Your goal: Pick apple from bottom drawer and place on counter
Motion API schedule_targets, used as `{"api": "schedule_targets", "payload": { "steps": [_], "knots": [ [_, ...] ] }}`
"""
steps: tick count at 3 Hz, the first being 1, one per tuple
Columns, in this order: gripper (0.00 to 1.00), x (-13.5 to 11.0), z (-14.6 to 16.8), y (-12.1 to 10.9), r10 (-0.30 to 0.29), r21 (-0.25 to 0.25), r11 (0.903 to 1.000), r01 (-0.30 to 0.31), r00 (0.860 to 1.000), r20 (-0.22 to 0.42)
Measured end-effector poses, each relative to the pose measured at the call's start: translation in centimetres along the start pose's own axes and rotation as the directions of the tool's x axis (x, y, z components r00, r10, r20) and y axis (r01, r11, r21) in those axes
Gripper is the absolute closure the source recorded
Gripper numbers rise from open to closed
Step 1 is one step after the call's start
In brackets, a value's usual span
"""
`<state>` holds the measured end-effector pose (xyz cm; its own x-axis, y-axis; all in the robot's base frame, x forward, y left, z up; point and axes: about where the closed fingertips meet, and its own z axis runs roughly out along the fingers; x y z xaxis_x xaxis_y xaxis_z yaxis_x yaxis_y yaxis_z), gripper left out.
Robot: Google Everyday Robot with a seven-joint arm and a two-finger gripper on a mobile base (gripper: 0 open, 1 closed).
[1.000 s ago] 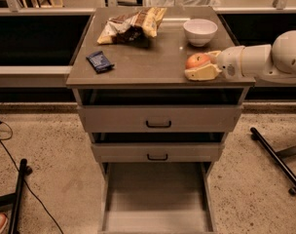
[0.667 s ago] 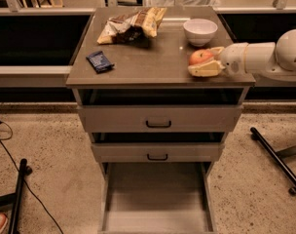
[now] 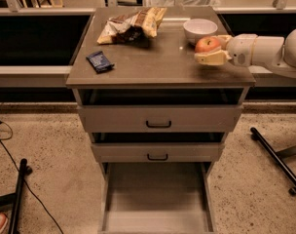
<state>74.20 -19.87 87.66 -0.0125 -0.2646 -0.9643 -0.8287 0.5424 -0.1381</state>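
The apple (image 3: 208,44), red with yellowish patches, sits between the fingers of my gripper (image 3: 205,50) over the right side of the counter (image 3: 153,60), just in front of the white bowl. The gripper reaches in from the right on a white arm (image 3: 265,50) and is partly open around the apple. One cream finger (image 3: 211,58) shows below the apple. The bottom drawer (image 3: 155,199) is pulled out towards the front, and its flat floor is bare.
A white bowl (image 3: 200,29) stands at the counter's back right. Crumpled chip bags (image 3: 133,24) lie at the back, and a dark blue packet (image 3: 100,61) lies at the left. The two upper drawers (image 3: 158,120) stand slightly ajar. Black stand legs (image 3: 277,160) and a pole with a cable (image 3: 19,194) lie on the floor.
My gripper has moved with the apple from the counter's right front edge back and to the right, closer to the white bowl.
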Motion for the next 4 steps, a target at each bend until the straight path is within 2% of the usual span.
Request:
{"api": "schedule_targets", "payload": {
  "steps": [3,4],
  "knots": [
    [0.04,0.00,0.01,0.00,0.000,0.000,1.0000,0.000,1.000,0.000],
    [0.00,0.00,0.01,0.01,0.000,0.000,1.0000,0.000,1.000,0.000]
  ]
}}
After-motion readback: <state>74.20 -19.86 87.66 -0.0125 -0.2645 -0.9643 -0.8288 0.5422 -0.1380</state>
